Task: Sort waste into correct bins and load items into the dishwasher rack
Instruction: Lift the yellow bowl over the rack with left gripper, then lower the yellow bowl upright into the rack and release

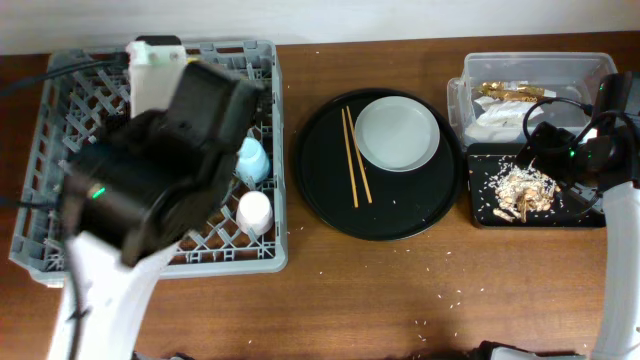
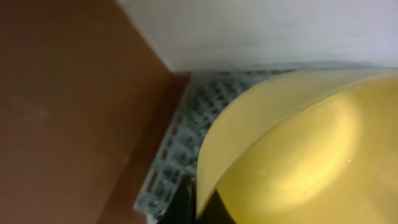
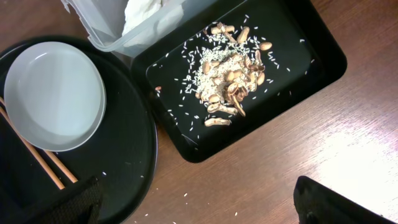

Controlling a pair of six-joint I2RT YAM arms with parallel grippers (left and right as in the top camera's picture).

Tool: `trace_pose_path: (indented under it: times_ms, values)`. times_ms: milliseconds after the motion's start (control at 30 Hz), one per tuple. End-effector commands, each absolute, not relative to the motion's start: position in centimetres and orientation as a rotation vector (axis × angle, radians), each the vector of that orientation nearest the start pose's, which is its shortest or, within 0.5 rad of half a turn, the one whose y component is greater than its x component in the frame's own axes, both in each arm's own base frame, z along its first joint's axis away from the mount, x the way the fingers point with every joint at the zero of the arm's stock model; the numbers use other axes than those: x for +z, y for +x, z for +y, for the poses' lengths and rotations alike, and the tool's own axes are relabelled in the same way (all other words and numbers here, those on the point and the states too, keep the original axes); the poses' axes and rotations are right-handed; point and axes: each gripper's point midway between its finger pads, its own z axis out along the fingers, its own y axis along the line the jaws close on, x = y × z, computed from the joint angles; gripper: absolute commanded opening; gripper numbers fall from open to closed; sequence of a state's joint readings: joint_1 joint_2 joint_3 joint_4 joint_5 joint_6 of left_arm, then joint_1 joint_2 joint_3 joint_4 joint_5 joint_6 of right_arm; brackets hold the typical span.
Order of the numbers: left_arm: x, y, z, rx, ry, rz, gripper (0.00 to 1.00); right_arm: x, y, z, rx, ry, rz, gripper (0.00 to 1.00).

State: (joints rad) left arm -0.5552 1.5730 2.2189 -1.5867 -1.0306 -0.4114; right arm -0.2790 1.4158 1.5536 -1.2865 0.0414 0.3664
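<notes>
My left gripper (image 2: 199, 202) is shut on the rim of the yellow bowl (image 2: 298, 155) and holds it over the far corner of the grey dishwasher rack (image 2: 180, 143). In the overhead view my left arm hides the bowl. The blue cup (image 1: 252, 160) and the white cup (image 1: 255, 212) stand in the rack (image 1: 230, 262). The grey-green plate (image 1: 397, 133) and the chopsticks (image 1: 355, 155) lie on the round black tray (image 1: 330, 200). My right gripper (image 3: 199, 202) is open and empty, above the table beside the shallow black tray (image 3: 323, 56), which holds food scraps (image 3: 230, 74).
The clear tub (image 1: 590, 65) at the back right holds the gold wrapper (image 1: 510, 93) and white napkins (image 1: 495, 117). Rice grains are scattered on the wooden table in front of the trays. A wall runs behind the rack.
</notes>
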Motion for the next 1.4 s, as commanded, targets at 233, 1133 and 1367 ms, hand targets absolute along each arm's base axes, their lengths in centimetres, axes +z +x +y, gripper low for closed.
trace_pose_path:
  times_ms: [233,1133,1367]
  values:
    - [36.1,43.9,0.8,1.121,-0.642,1.663,0.00,24.3,29.9,-9.7,-0.051,0.893,2.566,0.99]
    - [18.5,56.6,-4.0,1.100,-0.270,1.951,0.00,24.3,29.9,-9.7,-0.051,0.893,2.566,0.98]
    - [19.5,56.0,-1.5,1.194,-0.351,1.900,0.00,24.3,29.9,-9.7,-0.051,0.893,2.566,0.99]
